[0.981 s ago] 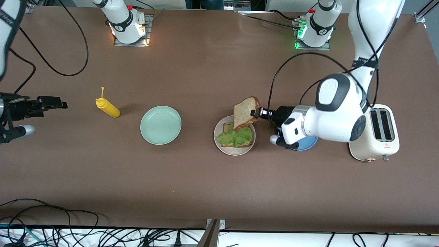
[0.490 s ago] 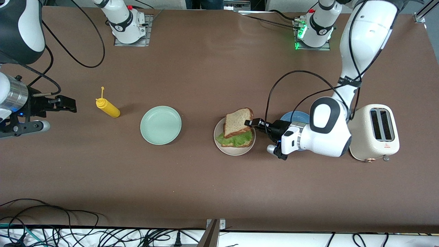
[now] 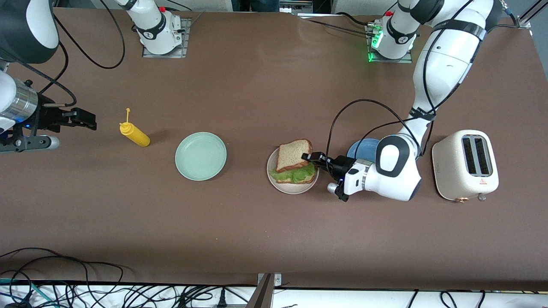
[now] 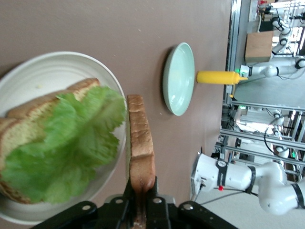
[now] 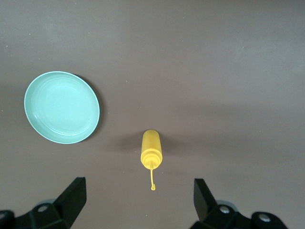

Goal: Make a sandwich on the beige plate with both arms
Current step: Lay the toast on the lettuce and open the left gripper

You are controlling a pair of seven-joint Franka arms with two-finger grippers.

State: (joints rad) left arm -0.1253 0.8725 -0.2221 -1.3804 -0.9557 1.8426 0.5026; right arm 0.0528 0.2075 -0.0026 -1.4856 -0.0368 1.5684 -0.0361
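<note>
On the beige plate [image 3: 291,190] lies a bread slice [image 4: 28,109] with a ruffled green lettuce leaf [image 3: 297,173] on it. A second bread slice [image 3: 293,155] leans low over the lettuce, its crust edge pinched in my left gripper [image 3: 309,157]. In the left wrist view that slice [image 4: 140,143] shows edge-on, clamped in the left gripper [image 4: 141,191], with the lettuce [image 4: 66,143] and the plate's rim [image 4: 43,71] beside it. My right gripper [image 3: 87,119] hovers open over the table at the right arm's end, beside the mustard bottle; nothing sits inside the gripper [image 5: 140,200].
A yellow mustard bottle [image 3: 135,134] stands upright next to a mint-green plate [image 3: 201,156]. A blue plate [image 3: 361,149] is partly hidden under the left arm. A cream toaster [image 3: 464,164] stands at the left arm's end. Cables run along the table's near edge.
The left gripper has lowered the top bread slice from upright above the plate down onto the lettuce. The right arm swung inward toward the mustard bottle, its gripper still open.
</note>
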